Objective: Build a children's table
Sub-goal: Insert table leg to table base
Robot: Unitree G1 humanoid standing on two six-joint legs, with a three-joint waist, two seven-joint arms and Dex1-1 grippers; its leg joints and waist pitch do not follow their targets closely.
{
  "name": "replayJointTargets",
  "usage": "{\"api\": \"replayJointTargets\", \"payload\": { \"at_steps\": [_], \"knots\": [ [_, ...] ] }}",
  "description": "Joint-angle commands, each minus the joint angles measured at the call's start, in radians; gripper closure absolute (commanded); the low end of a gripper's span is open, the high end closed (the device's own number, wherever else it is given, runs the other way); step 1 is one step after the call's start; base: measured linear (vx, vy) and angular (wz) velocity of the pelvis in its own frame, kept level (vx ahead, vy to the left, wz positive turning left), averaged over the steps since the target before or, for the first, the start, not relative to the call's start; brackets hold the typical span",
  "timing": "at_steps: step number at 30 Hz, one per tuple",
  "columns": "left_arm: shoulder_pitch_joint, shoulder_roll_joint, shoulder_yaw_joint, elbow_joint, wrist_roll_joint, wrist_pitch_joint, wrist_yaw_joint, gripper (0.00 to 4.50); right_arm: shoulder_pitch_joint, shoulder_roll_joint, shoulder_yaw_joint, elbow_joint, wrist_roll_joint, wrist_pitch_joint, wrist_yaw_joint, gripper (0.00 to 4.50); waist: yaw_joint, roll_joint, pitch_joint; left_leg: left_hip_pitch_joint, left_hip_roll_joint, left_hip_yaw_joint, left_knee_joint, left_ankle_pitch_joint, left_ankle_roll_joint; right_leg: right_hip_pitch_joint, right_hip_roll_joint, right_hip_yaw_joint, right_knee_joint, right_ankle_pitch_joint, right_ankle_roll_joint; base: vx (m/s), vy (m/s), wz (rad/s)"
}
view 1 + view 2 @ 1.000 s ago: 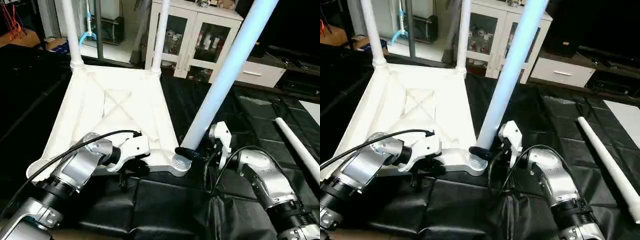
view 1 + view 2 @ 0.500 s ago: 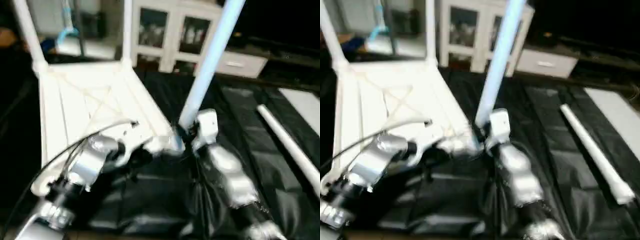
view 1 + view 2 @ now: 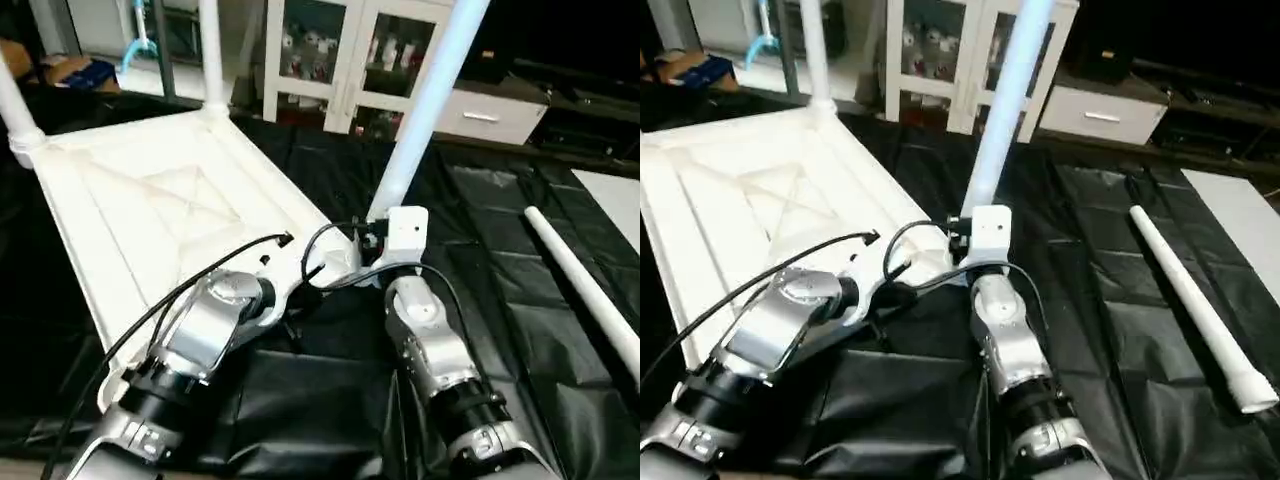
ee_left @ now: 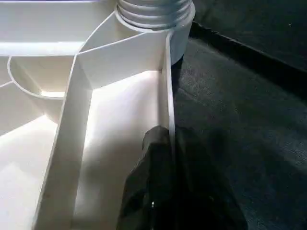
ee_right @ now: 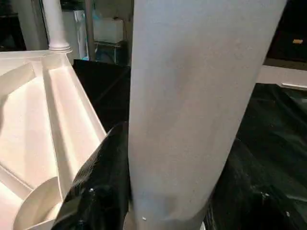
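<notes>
Now left fingers (image 4: pixel 158 158) pinch table top (image 3: pixel 150 200) rim; right fingers (image 5: pixel 103 187) clasp upright leg (image 5: pixel 192 96)

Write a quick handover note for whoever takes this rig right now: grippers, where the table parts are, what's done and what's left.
Left gripper: shut on the table top's edge rib, near the corner being worked.
Right gripper: closed around the third leg, standing in the near corner socket.
Done: two legs stand upright in the far corners.
Left: whether the third leg is fully seated cannot be judged; the fourth leg lies loose on the black mat to the right, for the last socket.
</notes>
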Motion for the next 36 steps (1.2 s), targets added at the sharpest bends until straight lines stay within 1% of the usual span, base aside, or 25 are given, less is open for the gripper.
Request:
{"api": "replayJointTargets", "payload": {
  "at_steps": [1,2,3,4,5,6,8,10,11,12,14,16,19,22,24,26,27,28,30,31,32,33,34,35,36],
  "knots": [
    [0.020,0.017,0.006,-0.032,-0.014,0.014,-0.021,4.50,0.054,-0.052,-0.089,0.179,-0.020,0.062,-0.078,2.67,0.005,0.025,-0.022,-0.013,0.047,-0.002,-0.082,-0.285,-0.007,0.025,-0.070,0.070,-0.092,-0.267,-0.102,0.000,0.000,0.00],
    [0.020,0.022,0.008,-0.039,-0.017,0.026,-0.016,4.50,0.041,-0.043,-0.076,0.174,0.008,0.033,-0.010,2.67,0.004,0.025,-0.022,-0.011,0.047,0.000,-0.081,-0.280,-0.007,0.025,-0.070,0.070,-0.091,-0.258,-0.105,0.000,0.000,0.00],
    [0.020,0.022,0.008,-0.039,-0.017,0.026,-0.016,4.50,0.041,-0.043,-0.076,0.174,0.008,0.033,-0.010,2.67,0.004,0.025,-0.023,-0.016,0.047,0.001,-0.081,-0.271,-0.005,0.030,-0.070,0.070,-0.088,-0.248,-0.108,0.000,0.000,0.00],
    [0.019,0.025,0.008,-0.040,-0.018,0.028,-0.016,4.50,0.040,-0.043,-0.064,0.162,0.013,0.028,0.024,2.67,0.004,0.026,-0.024,-0.015,0.047,0.003,-0.080,-0.253,-0.004,0.031,-0.068,0.071,-0.086,-0.221,-0.112,0.000,0.000,0.00],
    [0.019,0.028,0.007,-0.039,-0.019,0.027,-0.017,4.50,0.042,-0.042,-0.058,0.151,0.017,0.027,0.042,2.11,0.004,0.025,-0.023,-0.015,0.047,0.004,-0.079,-0.248,-0.002,0.031,-0.067,0.072,-0.084,-0.207,-0.114,0.000,0.000,0.00],
    [0.019,0.031,0.003,-0.036,-0.021,0.025,-0.018,4.50,0.046,-0.041,-0.052,0.132,0.022,0.019,0.060,2.11,0.004,0.024,-0.026,-0.015,0.048,0.004,-0.079,-0.239,0.000,0.034,-0.067,0.072,-0.082,-0.191,-0.119,0.000,0.000,0.00],
    [0.019,0.032,0.002,-0.036,-0.022,0.024,-0.017,4.50,0.048,-0.041,-0.050,0.122,0.027,0.021,0.070,1.88,0.006,0.025,-0.026,-0.008,0.048,0.008,-0.076,-0.227,0.005,0.032,-0.066,0.073,-0.081,-0.173,-0.130,0.000,0.000,0.00],
    [0.021,0.034,0.001,-0.040,-0.025,0.026,-0.016,4.50,0.050,-0.042,-0.052,0.102,0.026,0.022,0.086,1.77,0.011,0.027,-0.029,-0.008,0.051,0.010,-0.073,-0.181,0.011,0.036,-0.067,0.073,-0.072,-0.105,-0.149,0.000,0.000,0.00],
    [0.021,0.034,0.001,-0.042,-0.026,0.027,-0.015,4.50,0.053,-0.044,-0.050,0.089,0.025,0.023,0.095,1.54,0.011,0.023,-0.029,-0.009,0.049,0.011,-0.072,-0.171,0.014,0.038,-0.065,0.073,-0.070,-0.089,-0.151,0.000,0.000,0.00],
    [0.022,0.035,0.000,-0.043,-0.028,0.028,-0.015,4.50,0.054,-0.046,-0.048,0.079,0.024,0.021,0.102,1.49,0.014,0.020,-0.030,-0.010,0.048,0.014,-0.070,-0.146,0.022,0.042,-0.065,0.074,-0.065,-0.063,-0.154,0.000,0.000,0.00],
    [0.022,0.038,-0.001,-0.045,-0.030,0.030,-0.015,4.50,0.056,-0.056,-0.036,0.061,0.023,0.017,0.129,1.46,0.019,0.025,-0.031,-0.007,0.046,0.019,-0.065,-0.103,0.037,0.043,-0.064,0.076,-0.061,-0.012,-0.167,0.000,0.000,0.00],
    [0.021,0.040,-0.001,-0.045,-0.031,0.032,-0.015,4.50,0.058,-0.062,-0.029,0.053,0.023,0.015,0.144,1.16,0.025,0.022,-0.031,-0.006,0.046,0.022,-0.062,-0.088,0.044,0.045,-0.064,0.077,-0.058,0.002,-0.172,0.000,0.000,0.00],
    [0.020,0.045,-0.005,-0.048,-0.038,0.035,-0.013,4.50,0.071,-0.073,-0.019,0.015,0.014,0.021,0.184,0.97,0.029,0.022,-0.031,-0.006,0.047,0.027,-0.059,-0.070,0.049,0.046,-0.061,0.081,-0.055,0.012,-0.173,0.000,0.000,0.00],
    [0.019,0.053,-0.007,-0.048,-0.043,0.036,-0.015,4.50,0.102,-0.090,0.000,-0.059,0.020,0.039,0.237,0.63,0.032,0.022,-0.030,-0.002,0.047,0.031,-0.057,-0.077,0.049,0.043,-0.057,0.088,-0.055,0.009,-0.174,0.000,0.000,0.00],
    [0.020,0.059,-0.010,-0.049,-0.046,0.032,-0.019,4.50,0.139,-0.113,0.016,-0.149,0.041,0.064,0.295,0.52,0.035,0.018,-0.029,-0.003,0.046,0.032,-0.055,-0.077,0.053,0.047,-0.055,0.089,-0.055,0.012,-0.169,0.000,0.000,0.00],
    [0.020,0.066,-0.012,-0.049,-0.048,0.026,-0.025,4.50,0.173,-0.137,0.021,-0.230,0.075,0.095,0.348,0.27,0.037,0.018,-0.029,-0.002,0.048,0.032,-0.054,-0.076,0.058,0.045,-0.056,0.090,-0.056,0.005,-0.163,0.000,0.000,0.00],
    [0.020,0.073,-0.018,-0.045,-0.052,0.011,-0.039,4.50,0.198,-0.160,0.017,-0.286,0.099,0.113,0.381,0.27,0.038,0.016,-0.026,-0.003,0.047,0.032,-0.055,-0.087,0.058,0.045,-0.055,0.089,-0.059,-0.022,-0.162,0.000,0.000,0.00],
    [0.022,0.085,-0.026,-0.039,-0.057,-0.013,-0.058,4.50,0.229,-0.195,0.007,-0.357,0.143,0.142,0.434,0.20,0.043,0.016,-0.026,0.000,0.048,0.032,-0.054,-0.097,0.062,0.045,-0.054,0.090,-0.062,-0.038,-0.151,0.000,0.000,0.00],
    [0.027,0.102,-0.039,-0.039,-0.067,-0.053,-0.096,4.50,0.250,-0.227,-0.007,-0.404,0.177,0.154,0.481,0.15,0.045,0.016,-0.025,-0.001,0.048,0.031,-0.055,-0.095,0.068,0.044,-0.054,0.089,-0.062,-0.048,-0.148,0.000,0.000,0.00],
    [0.035,0.123,-0.053,-0.043,-0.075,-0.085,-0.135,4.50,0.270,-0.272,-0.020,-0.451,0.220,0.167,0.551,0.15,0.047,0.016,-0.025,0.001,0.049,0.031,-0.054,-0.103,0.070,0.042,-0.054,0.089,-0.062,-0.061,-0.148,0.000,0.000,0.00],
    [0.043,0.142,-0.065,-0.046,-0.086,-0.128,-0.180,4.50,0.279,-0.311,-0.036,-0.473,0.256,0.184,0.606,0.15,0.048,0.016,-0.026,0.001,0.049,0.031,-0.053,-0.102,0.073,0.043,-0.053,0.089,-0.062,-0.060,-0.149,0.000,0.000,0.00],
    [0.044,0.144,-0.066,-0.047,-0.088,-0.133,-0.186,4.50,0.280,-0.316,-0.038,-0.476,0.260,0.187,0.613,0.15,0.052,0.015,-0.026,0.001,0.050,0.031,-0.052,-0.095,0.080,0.043,-0.052,0.089,-0.061,-0.057,-0.152,0.000,0.000,0.00],
    [0.052,0.162,-0.075,-0.053,-0.098,-0.160,-0.223,4.50,0.286,-0.356,-0.054,-0.494,0.293,0.214,0.667,0.15,0.055,0.014,-0.027,0.002,0.050,0.032,-0.051,-0.085,0.085,0.041,-0.053,0.089,-0.059,-0.048,-0.162,0.000,0.000,0.00],
    [0.054,0.175,-0.082,-0.055,-0.098,-0.181,-0.239,4.50,0.287,-0.392,-0.056,-0.495,0.306,0.228,0.719,0.15,0.055,0.017,-0.027,0.002,0.049,0.033,-0.050,-0.080,0.087,0.041,-0.052,0.090,-0.058,-0.041,-0.169,0.000,0.000,0.00],
    [0.058,0.189,-0.090,-0.057,-0.106,-0.226,-0.276,4.50,0.286,-0.432,-0.058,-0.492,0.313,0.237,0.781,0.15,0.058,0.023,-0.028,0.006,0.051,0.034,-0.047,-0.069,0.092,0.039,-0.052,0.090,-0.056,-0.023,-0.183,0.000,0.000,0.00]
  ]
}}
